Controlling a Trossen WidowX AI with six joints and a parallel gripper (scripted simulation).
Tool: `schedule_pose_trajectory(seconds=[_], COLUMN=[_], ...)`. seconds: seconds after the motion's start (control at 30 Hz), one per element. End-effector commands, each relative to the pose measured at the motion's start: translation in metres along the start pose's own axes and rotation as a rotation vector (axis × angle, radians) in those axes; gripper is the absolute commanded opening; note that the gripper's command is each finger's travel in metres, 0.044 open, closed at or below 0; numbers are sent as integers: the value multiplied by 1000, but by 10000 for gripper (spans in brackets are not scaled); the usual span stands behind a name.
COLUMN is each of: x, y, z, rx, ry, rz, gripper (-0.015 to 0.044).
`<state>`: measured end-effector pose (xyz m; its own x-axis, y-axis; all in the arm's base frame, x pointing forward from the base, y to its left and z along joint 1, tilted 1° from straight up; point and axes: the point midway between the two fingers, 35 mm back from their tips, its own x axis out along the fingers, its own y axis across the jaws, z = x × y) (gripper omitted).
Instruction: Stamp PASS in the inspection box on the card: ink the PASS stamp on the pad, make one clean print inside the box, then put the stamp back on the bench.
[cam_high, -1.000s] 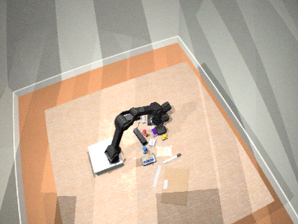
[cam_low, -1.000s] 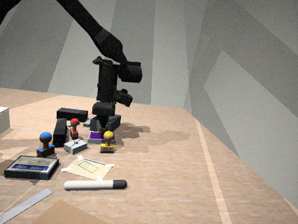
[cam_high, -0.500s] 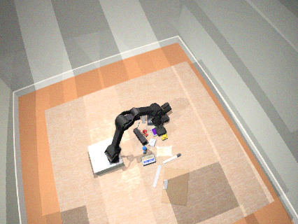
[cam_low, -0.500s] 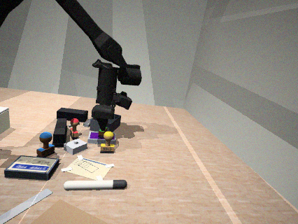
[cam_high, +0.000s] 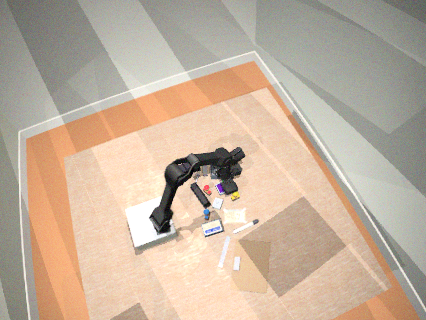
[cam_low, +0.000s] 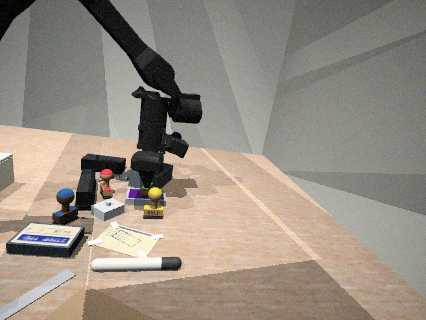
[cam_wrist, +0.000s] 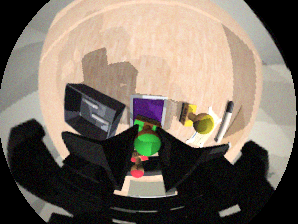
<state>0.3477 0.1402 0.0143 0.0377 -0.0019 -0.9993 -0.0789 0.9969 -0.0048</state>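
Note:
My gripper (cam_low: 145, 186) (cam_wrist: 147, 128) is shut on the green-knobbed stamp (cam_wrist: 147, 144). It holds the stamp low, knob up, at the purple ink pad (cam_low: 134, 194) (cam_wrist: 148, 106) (cam_high: 219, 188). The stamp's green base overlaps the pad's near part in the wrist view; whether it touches the ink is hidden. The cream card (cam_low: 125, 246) (cam_high: 235, 215) lies taped down, with thin box outlines on it; I cannot make out a print. A yellow-knobbed stamp (cam_low: 155, 194) (cam_wrist: 204, 123) stands beside the pad. A red-knobbed stamp (cam_low: 106, 175) (cam_wrist: 137, 173) and a blue-knobbed stamp (cam_low: 65, 196) (cam_high: 206, 213) stand apart.
A dark open tray (cam_wrist: 92, 111) is on the pad's other side. A grey block (cam_low: 108, 209), a black bar (cam_low: 86, 189), a labelled dark case (cam_low: 46, 240) (cam_high: 212, 228), a white marker (cam_low: 130, 264) (cam_high: 244, 227) and a ruler (cam_low: 37, 294) (cam_high: 224, 251) lie around the card.

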Motion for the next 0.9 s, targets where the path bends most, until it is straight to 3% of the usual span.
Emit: schedule_pose_trajectory(seconds=[0.0, 0.87], x=[2, 4], y=[0, 0], z=[0, 0], rx=[0, 0], ry=[-1, -1], rz=[-1, -1], gripper=[0, 0])
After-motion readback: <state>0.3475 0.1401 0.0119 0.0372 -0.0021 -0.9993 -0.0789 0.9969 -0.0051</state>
